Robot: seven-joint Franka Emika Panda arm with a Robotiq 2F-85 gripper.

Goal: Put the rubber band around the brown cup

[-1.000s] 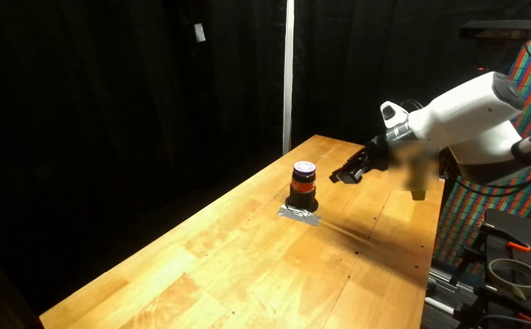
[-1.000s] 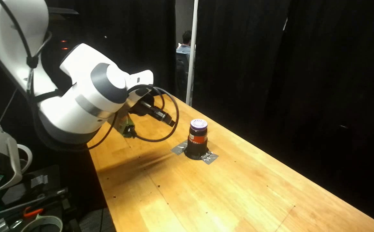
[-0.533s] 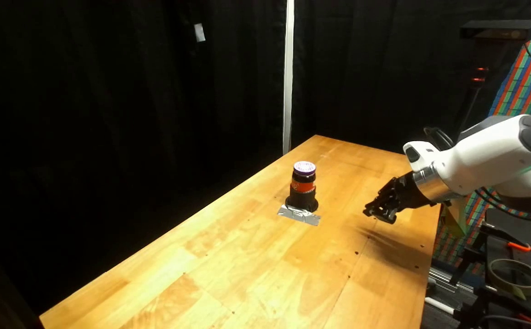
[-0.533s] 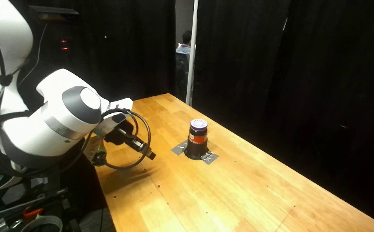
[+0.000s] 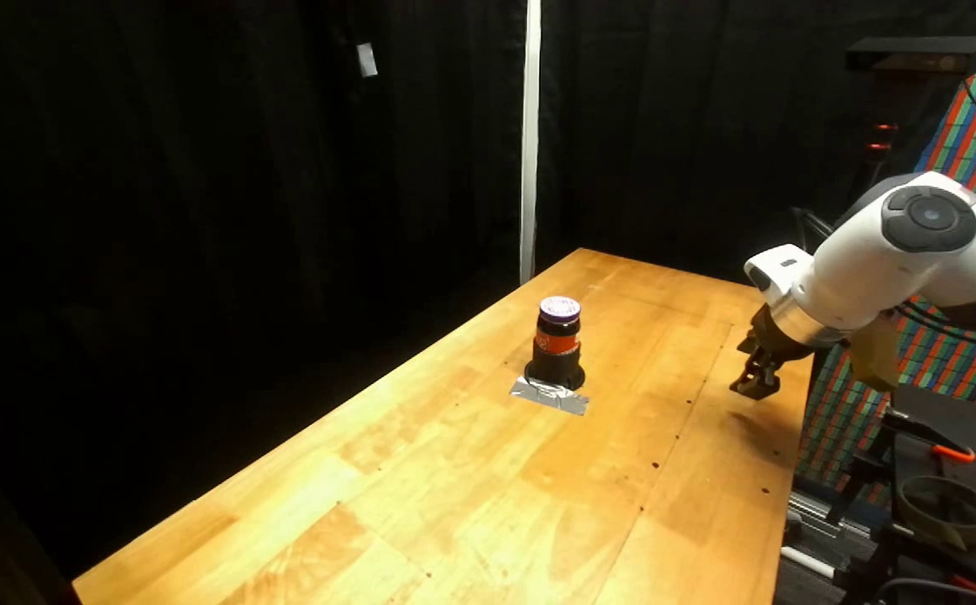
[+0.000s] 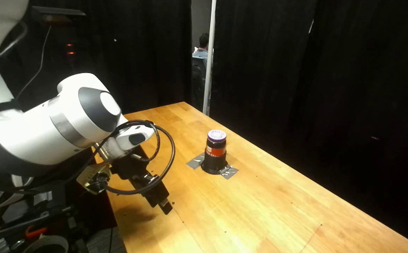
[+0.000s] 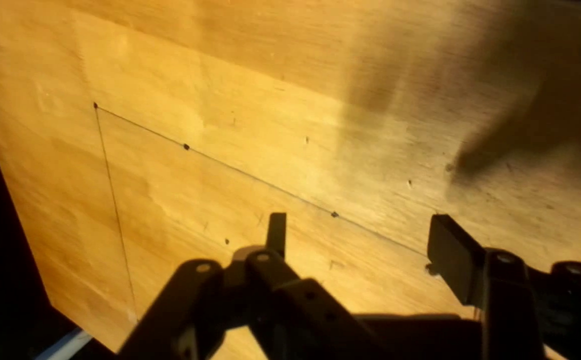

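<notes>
The brown cup stands upright on the wooden table, dark with an orange-red band-like stripe and a purple-and-white top. Its black flanged base is taped down, and the same cup shows in both exterior views. My gripper is open, with only bare wood seen between its fingers. In an exterior view the gripper hangs low over the table near its edge on the robot's side, well apart from the cup and tilted downward. I cannot make out a rubber band in any view; the cup is outside the wrist view.
Grey tape holds the cup's base to the wooden table. Beside the table, a black stand carries a tape roll. A cable loops out from the wrist. Dark curtains and a pale pole are behind.
The arm has drawn back from the cup toward the table's edge and lower, and the hand now points more steeply down. The jaws have gone from shut to open. The cup has stayed put.
</notes>
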